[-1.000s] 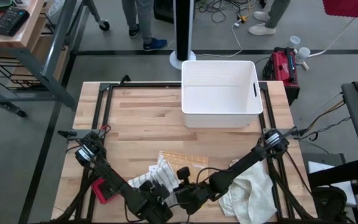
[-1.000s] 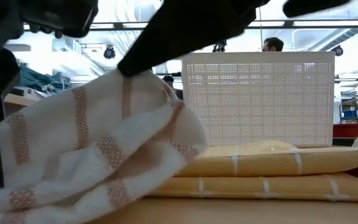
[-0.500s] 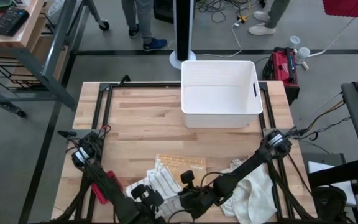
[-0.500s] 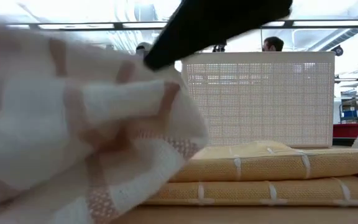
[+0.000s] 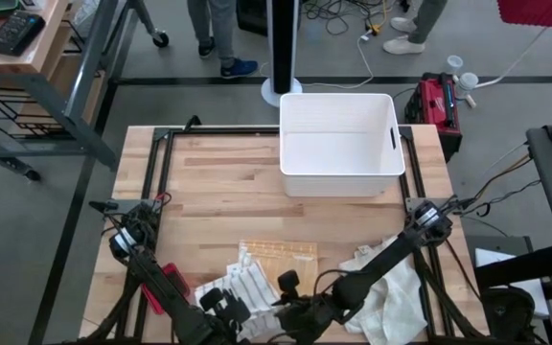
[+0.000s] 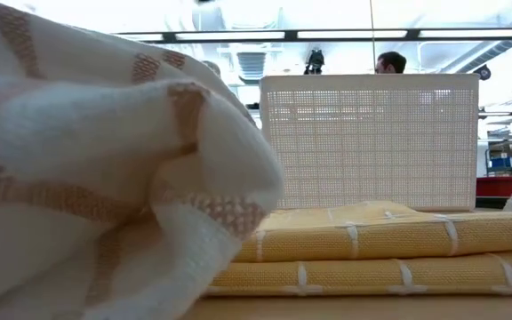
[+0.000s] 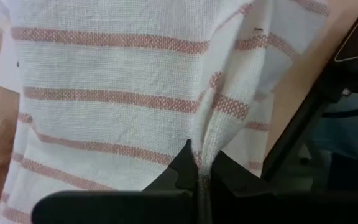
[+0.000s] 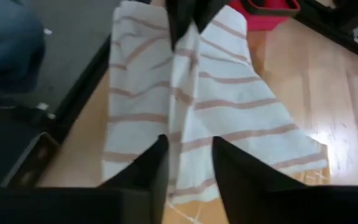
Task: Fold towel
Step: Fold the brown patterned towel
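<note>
The tabletop [image 5: 218, 182] carries a white bin [image 5: 340, 144] at twelve o'clock and a folded yellow cloth [image 5: 278, 254] nearer the middle. The striped towel [image 5: 247, 287] lies bunched at six o'clock by the near edge. The left pincer [image 7: 199, 180] is clamped on a pinched ridge of it; the right pincer [image 8: 188, 165] stands partly parted over the cloth, gripping nothing. To fold cleanly, I judge the right should take a matching edge, then both draw the towel flat before doubling it.
</note>
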`<action>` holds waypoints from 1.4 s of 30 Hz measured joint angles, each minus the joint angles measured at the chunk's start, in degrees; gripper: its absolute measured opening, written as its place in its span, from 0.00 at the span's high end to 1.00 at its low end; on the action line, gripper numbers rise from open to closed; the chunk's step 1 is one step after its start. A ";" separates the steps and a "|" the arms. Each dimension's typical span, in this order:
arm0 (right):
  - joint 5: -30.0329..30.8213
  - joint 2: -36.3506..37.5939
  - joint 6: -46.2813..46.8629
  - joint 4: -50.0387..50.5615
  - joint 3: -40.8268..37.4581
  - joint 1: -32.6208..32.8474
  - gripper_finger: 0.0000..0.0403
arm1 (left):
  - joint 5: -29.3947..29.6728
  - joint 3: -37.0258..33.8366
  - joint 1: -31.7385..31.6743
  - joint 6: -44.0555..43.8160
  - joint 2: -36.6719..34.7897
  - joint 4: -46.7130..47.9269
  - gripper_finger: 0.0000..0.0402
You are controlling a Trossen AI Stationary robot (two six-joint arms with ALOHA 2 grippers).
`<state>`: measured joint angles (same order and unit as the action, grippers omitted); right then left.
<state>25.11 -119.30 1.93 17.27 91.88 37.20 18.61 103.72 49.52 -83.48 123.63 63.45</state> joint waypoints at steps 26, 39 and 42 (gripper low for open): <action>1.18 -6.08 0.83 -5.96 0.10 -3.00 0.46 | 1.79 -0.02 -0.04 1.34 -0.04 -1.94 1.00; -4.01 -5.62 -1.22 -0.85 3.95 -3.09 0.97 | -0.11 -0.02 1.12 -0.02 -0.11 -2.68 0.95; -2.66 -5.60 -1.34 0.99 5.34 -2.94 0.99 | -1.03 -0.02 2.02 -1.68 -0.11 -2.87 0.96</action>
<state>22.45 -124.90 0.60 18.25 97.22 34.26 17.58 103.70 51.54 -85.16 123.52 60.58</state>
